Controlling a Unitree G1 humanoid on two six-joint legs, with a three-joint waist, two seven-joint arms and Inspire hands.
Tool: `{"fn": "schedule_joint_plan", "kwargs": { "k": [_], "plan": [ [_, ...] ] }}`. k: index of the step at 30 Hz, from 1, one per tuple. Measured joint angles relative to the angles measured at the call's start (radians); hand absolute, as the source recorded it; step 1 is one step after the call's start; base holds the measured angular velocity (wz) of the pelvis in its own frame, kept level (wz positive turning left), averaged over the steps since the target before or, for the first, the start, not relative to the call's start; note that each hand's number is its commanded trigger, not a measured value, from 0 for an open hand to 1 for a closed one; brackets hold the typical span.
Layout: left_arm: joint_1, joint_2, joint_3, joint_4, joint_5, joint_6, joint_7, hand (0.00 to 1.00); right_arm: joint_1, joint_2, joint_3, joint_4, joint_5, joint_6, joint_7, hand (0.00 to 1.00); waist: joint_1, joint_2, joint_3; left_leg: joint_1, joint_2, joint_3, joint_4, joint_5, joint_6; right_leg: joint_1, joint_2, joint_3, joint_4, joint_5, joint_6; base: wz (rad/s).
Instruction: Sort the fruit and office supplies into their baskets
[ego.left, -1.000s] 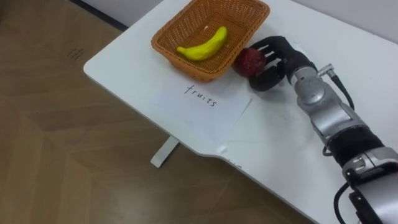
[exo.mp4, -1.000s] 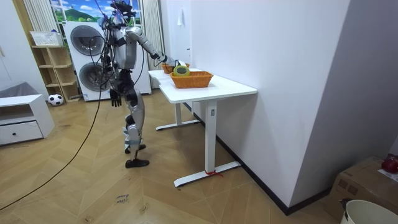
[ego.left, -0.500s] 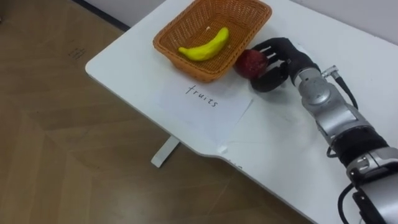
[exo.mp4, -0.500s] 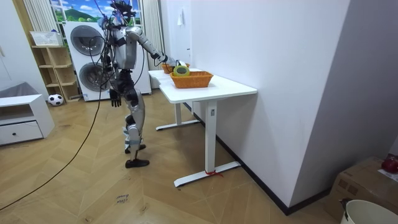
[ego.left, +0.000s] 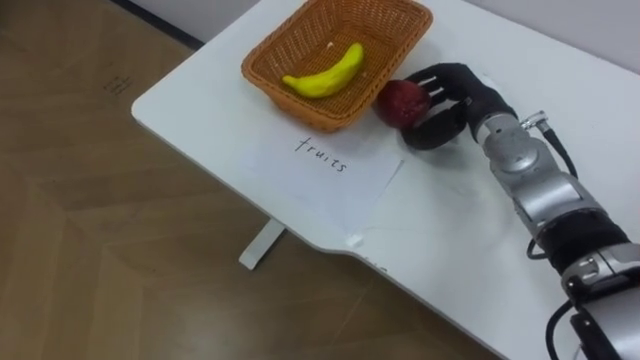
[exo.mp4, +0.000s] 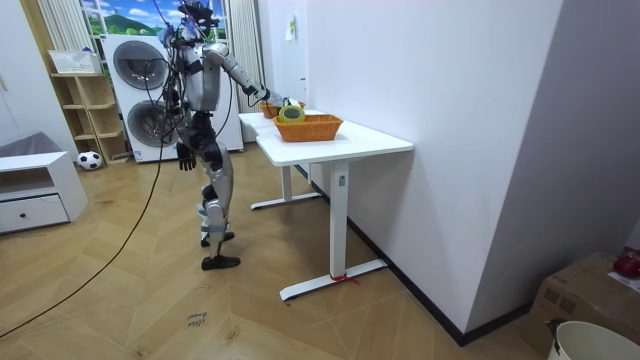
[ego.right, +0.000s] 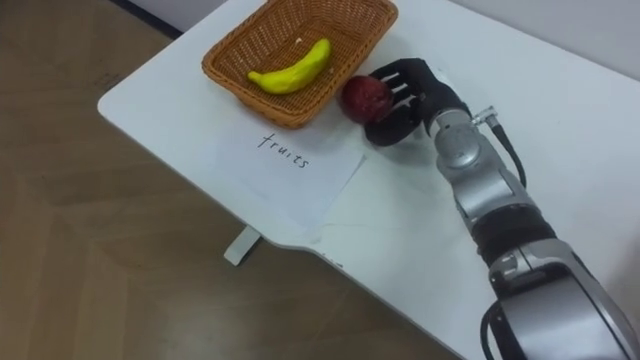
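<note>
**Left eye view**
Right hand (ego.left: 447, 95): reaches in from the lower right across the table, with its fingers curled over the top of the red apple and its thumb under it, clasping the fruit.
Red apple (ego.left: 399, 101): held in the right hand, outside the wicker basket at its near right corner. I cannot tell if it rests on the table.
Wicker basket (ego.left: 300, 106): stands near the table's rounded corner.
Banana (ego.left: 325, 72): lies on the bottom of the wicker basket.
Paper sheet (ego.left: 320, 165): lies flat on the table just in front of the wicker basket, with handwriting on it.
Table (ego.left: 190, 95): white, with wood floor (ego.left: 100, 250) below it.

**Right eye view**
Apple and basket: the red apple is against or just beside the basket's wall; I cannot tell which.

**Room view**
Robot: stands upright at the table's far end in front of a washing machine (exo.mp4: 140, 75), with its right arm stretched out over the tabletop.
Left hand (exo.mp4: 185, 154): hangs down by the thigh and is too small to tell its state.
Second wicker basket (exo.mp4: 312, 129): stands nearer the camera on the table.
Tape roll (exo.mp4: 291, 113): lies in the second wicker basket.
</note>
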Motion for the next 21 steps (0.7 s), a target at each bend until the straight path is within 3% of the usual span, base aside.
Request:
{"fn": "schedule_joint_plan", "kwargs": {
  "k": [10,21],
  "plan": [
    [0.016,-0.001,0.038,0.001,-0.001,-0.001,0.002,0.0,0.009,-0.02,-0.022,0.0,-0.012,0.015,0.021,1.0,-0.027,-0.004,-0.0044,0.003,0.001,0.005,0.003,0.0,0.0,0.003,0.0,0.006,0.0,0.0,0.0,-0.01],
    [0.027,-0.001,0.053,0.001,-0.001,-0.001,0.001,0.0,0.01,-0.102,-0.021,-0.033,-0.025,0.044,0.041,1.0,-0.029,-0.003,-0.005,0.017,0.001,0.009,0.0,0.0,0.0,0.012,0.002,0.034,0.0,0.0,0.0,0.0]
  ]
}}
